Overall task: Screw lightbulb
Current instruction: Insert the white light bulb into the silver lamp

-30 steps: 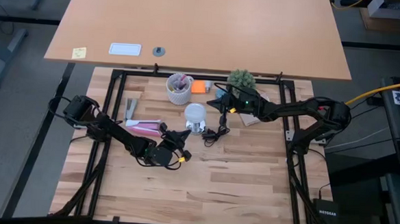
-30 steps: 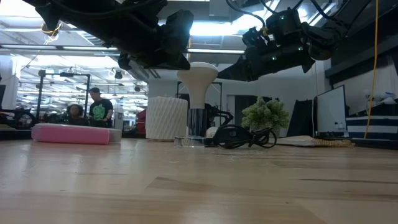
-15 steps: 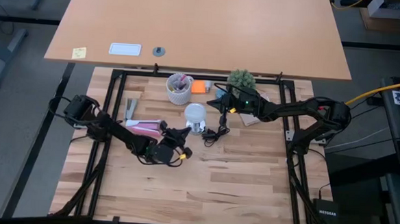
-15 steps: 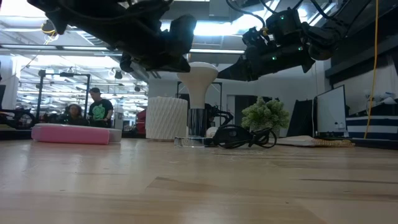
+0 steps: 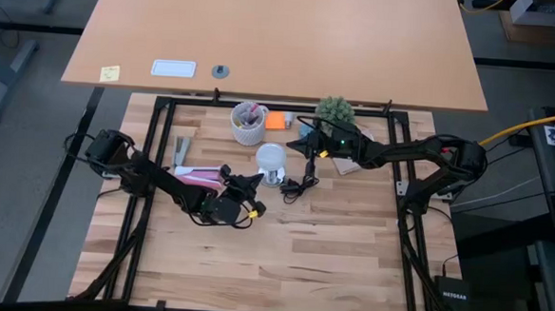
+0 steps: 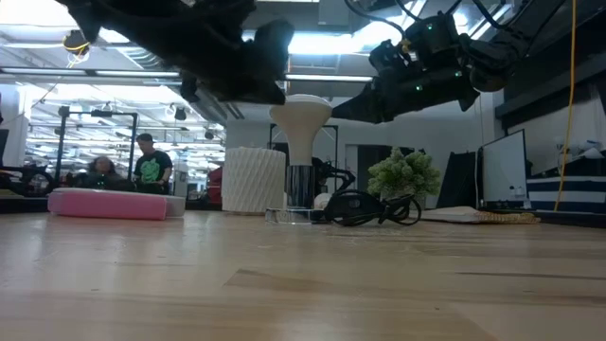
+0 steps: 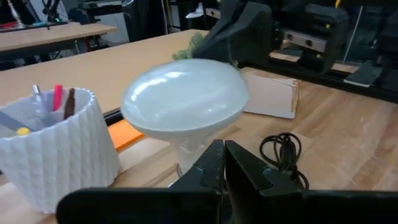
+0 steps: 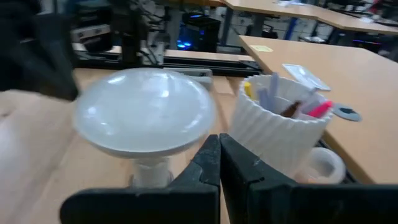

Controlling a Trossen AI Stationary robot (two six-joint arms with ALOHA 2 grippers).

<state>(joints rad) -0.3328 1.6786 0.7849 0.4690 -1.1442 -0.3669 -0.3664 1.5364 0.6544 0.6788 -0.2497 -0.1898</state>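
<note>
Lightbulb first: from above, the large white frosted reflector lightbulb [image 5: 272,157] stands base-down in a silvery fitting on the wooden worktop [image 5: 330,244], near centre. The left hand [image 5: 249,182] sits at its seven o'clock, just beside it; the right hand [image 5: 304,138] is near its two o'clock.

At worktop height, the bulb rises from a silvery round fitting [image 6: 298,199], seemingly seated already, though the thread is hidden.

Left wrist: fingers pressed together, holding nothing, the dome close ahead.

Right wrist: fingers likewise shut and empty.

Judgement: light, slippery, fragile glass; grip the dome's widest girth gently.
</note>
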